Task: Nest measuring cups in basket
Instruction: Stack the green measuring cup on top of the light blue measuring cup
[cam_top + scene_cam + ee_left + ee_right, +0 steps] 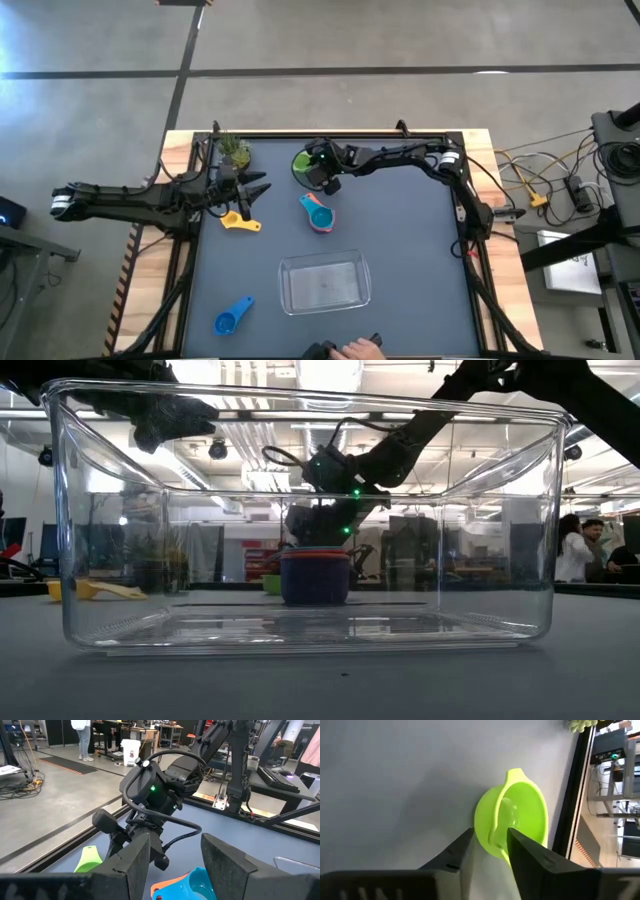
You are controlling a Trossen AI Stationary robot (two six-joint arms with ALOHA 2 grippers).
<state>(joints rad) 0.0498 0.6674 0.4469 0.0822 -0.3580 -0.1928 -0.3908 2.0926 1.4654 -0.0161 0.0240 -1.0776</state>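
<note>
Near the far edge of the dark grey counter (pixel 420 260), the right gripper (pixel 322 178) reaches down on the lime-green plastic measuring cup (pixel 512 820), its jaws astride the cup's wall, one finger outside and one inside the bowl, narrowly parted around it. Whether they press the wall cannot be told. Just in front of that cup sits a stack of nested plastic measuring cups (pixel 318 213), teal on top with orange and purple showing beneath. The left gripper (pixel 255 190) hangs near the counter's left side with jaws parted and nothing between them, high above the yellow plastic measuring cup (pixel 239 221), beside the small potted green plant (pixel 235 152). The clear rectangular plastic basket (pixel 290 290) lies nearer the front edge, holding no cups, well apart from the stack. The blue plastic measuring cup (pixel 232 316) lies alone by the front left corner. A person's hand (pixel 358 349) shows at the front edge.
</note>
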